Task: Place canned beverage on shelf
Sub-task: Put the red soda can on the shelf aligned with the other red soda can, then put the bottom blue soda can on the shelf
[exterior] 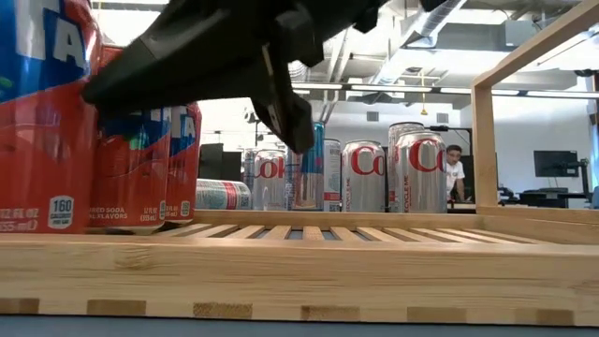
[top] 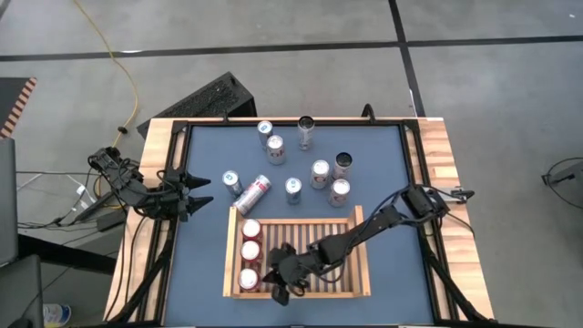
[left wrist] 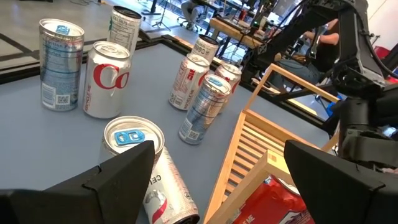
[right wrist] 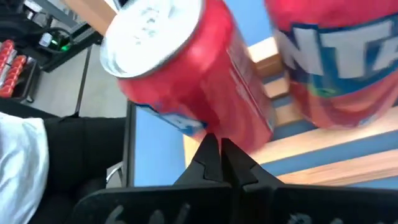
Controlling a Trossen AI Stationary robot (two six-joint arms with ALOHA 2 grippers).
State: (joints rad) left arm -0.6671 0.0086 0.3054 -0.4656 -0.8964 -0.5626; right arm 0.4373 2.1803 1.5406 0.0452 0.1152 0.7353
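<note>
Three shiny red round metal cans (top: 250, 252) are standing in a row inside the flat light-wood slatted tray (top: 357, 271), just beside my right gripper (top: 279, 292), pinching shut on nothing. My left gripper (top: 202, 192) is gaping wide near a smooth silver can lying down (top: 254, 193).

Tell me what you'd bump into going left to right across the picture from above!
Left gripper → red cans in the shelf and silver can lying down (about level) → right gripper
</note>
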